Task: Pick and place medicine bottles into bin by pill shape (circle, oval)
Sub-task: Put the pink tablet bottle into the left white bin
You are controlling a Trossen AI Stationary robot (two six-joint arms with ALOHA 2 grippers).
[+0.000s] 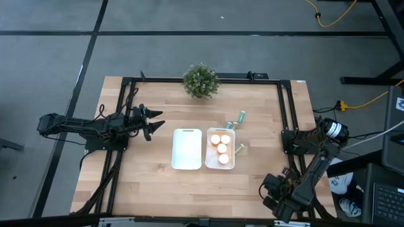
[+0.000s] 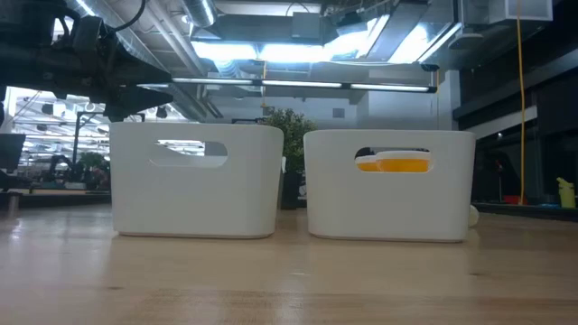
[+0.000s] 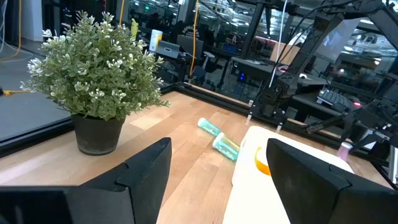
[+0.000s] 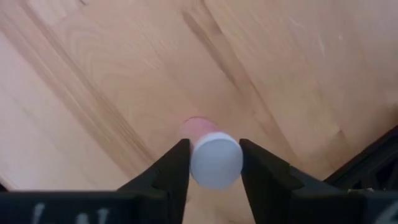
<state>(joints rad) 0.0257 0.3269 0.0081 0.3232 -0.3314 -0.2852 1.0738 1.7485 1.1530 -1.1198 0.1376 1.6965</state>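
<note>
Here, four medicine bottles (image 1: 221, 149) with orange bodies stand in the right bin (image 1: 220, 165). The left bin (image 1: 187, 149) beside it shows only white inside. Two pale teal bottles (image 1: 237, 119) lie on the bench (image 1: 151, 183) just beyond the right bin's far right corner; a third (image 1: 240, 149) lies against its right wall. In the right wrist view a pink bottle (image 4: 214, 157) with a white cap sits between the fingers.

Right pincer (image 4: 214, 163): pinching the pink bottle at the cap, low over bare wood at the bench's near right corner, arm folded back beside the frame.

Left pincer (image 1: 153, 122): spread wide, nothing between the fingers (image 3: 146, 171), arm stretched flat from the left edge, pointing toward the bins. A potted plant (image 1: 201, 81) stands at the far edge.
</note>
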